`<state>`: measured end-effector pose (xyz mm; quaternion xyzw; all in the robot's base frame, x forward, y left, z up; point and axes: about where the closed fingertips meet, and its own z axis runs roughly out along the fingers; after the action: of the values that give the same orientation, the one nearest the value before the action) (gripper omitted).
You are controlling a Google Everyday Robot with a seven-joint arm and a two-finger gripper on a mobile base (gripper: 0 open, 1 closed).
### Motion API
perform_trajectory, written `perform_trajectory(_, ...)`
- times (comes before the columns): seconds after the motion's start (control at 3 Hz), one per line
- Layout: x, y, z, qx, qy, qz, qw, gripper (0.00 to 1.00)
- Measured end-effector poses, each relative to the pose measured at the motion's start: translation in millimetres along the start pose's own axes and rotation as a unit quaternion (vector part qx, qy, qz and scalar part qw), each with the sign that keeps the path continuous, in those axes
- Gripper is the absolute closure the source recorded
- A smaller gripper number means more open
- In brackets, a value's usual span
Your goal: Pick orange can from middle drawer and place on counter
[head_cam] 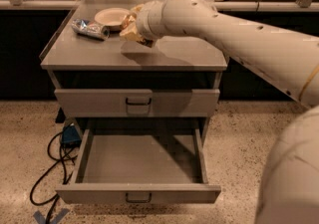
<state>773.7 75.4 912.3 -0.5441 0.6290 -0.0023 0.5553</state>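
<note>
While clasping the orange can (127, 32), tool (132, 27) hovers over the counter (184, 55).

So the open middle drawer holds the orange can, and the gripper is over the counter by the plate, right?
No: the camera view shows the middle drawer empty; the orange can is at the gripper, over the counter by the plate.

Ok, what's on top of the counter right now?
On the counter: a silver-blue can on its side, a pale plate, and the orange can at the gripper beside the plate. Whether it touches down is unclear; the arm covers the right rear.
</note>
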Motion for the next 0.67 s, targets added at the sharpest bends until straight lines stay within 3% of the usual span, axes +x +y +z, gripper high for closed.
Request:
perform_trajectory(0.33,29.5,-2.5,23.2,-0.006,0.024,0.008,0.9997,1.00)
perform_trajectory(0.67,33.0,-3.2,24.0,-0.005,0.026,0.009,0.9996,1.00)
